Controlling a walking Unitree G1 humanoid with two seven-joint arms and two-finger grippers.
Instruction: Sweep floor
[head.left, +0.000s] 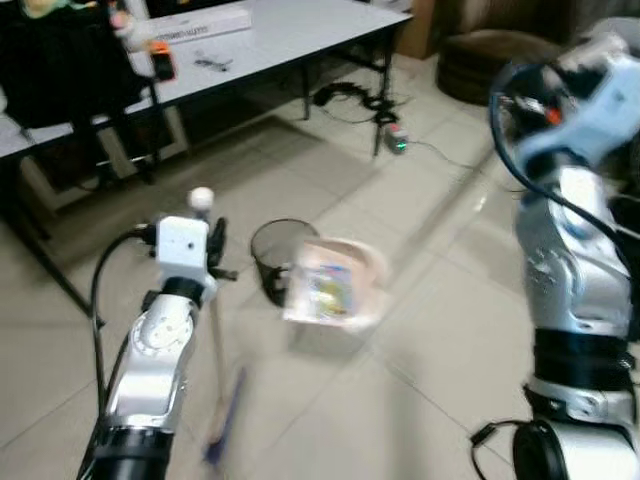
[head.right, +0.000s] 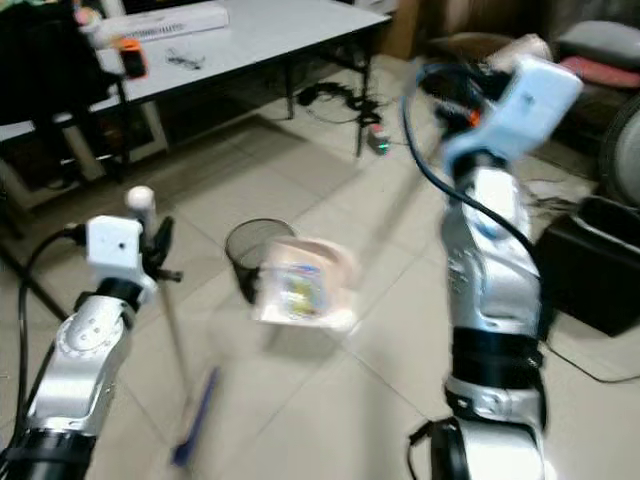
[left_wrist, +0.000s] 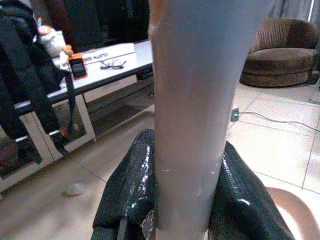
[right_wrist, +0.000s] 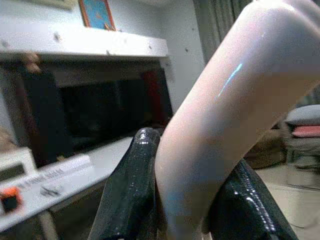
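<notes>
You're past mid-sweep: the left end effector (left_wrist: 187, 200) is clamped on the broom handle (head.left: 214, 340), its blue head (head.left: 222, 425) down on the tiled floor (head.left: 420, 330), and the right end effector (right_wrist: 187, 200) grips the long pale handle (right_wrist: 225, 110) of the pink dustpan (head.left: 335, 283), which hangs blurred beside the bin (head.left: 277, 255). No dirt pile is visible, so judge most sweeping done. Count: one broom, one dustpan, one mesh bin, one worktop (head.left: 300, 30).
</notes>
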